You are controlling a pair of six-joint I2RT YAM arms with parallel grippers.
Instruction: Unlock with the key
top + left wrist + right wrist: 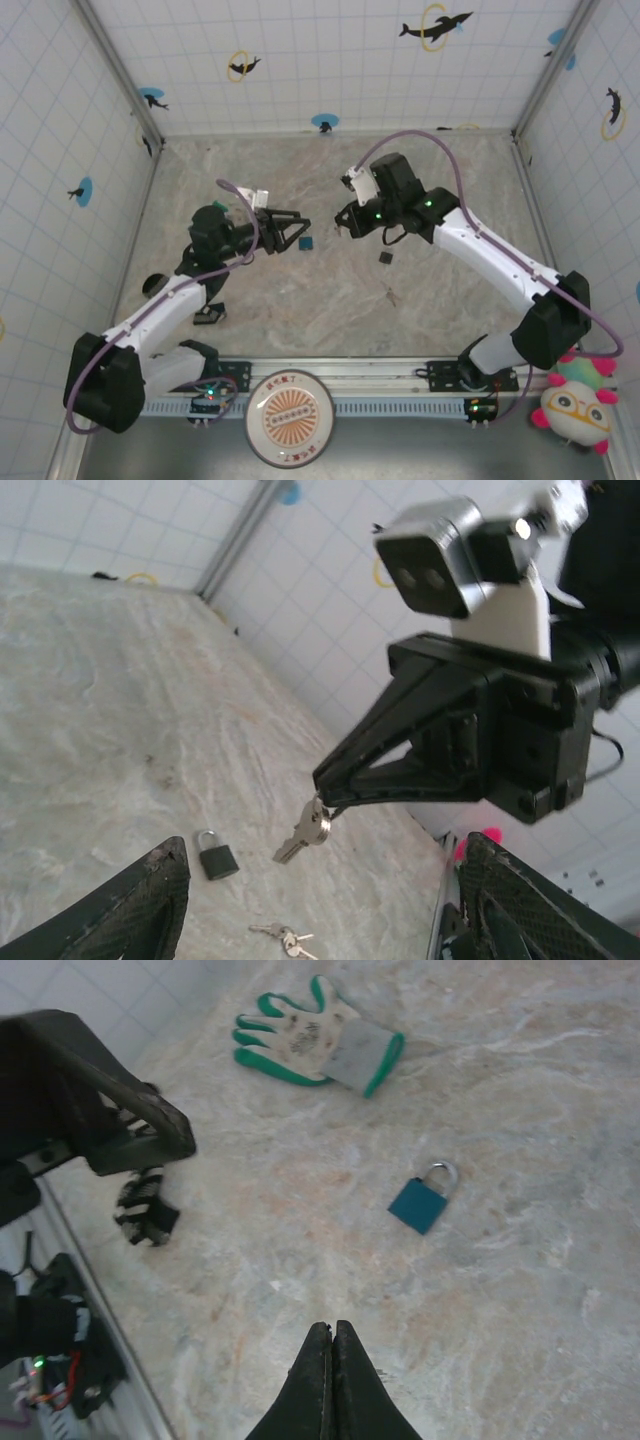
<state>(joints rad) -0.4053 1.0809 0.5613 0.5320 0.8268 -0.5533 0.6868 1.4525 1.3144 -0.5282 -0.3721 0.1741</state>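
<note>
Currently, the key (308,832) hangs from the tip of the right gripper (332,1335), whose jaws are pressed together on the key's head. The key's blade points down and to the left in the left wrist view, clear of the table (320,325).

The blue padlock (422,1200) lies flat on the table, shackle uppermost in the right wrist view. From above, it sits just beside the fingertips of the left gripper (297,234). The left gripper's jaws stand wide apart with nothing between them, and it faces the right gripper across a small gap.

A black padlock (215,858) lies on the table near the right gripper, with a loose bunch of keys (285,938) close to it. A green-and-white glove (315,1040) lies flat on the table, well apart from the blue padlock.
</note>
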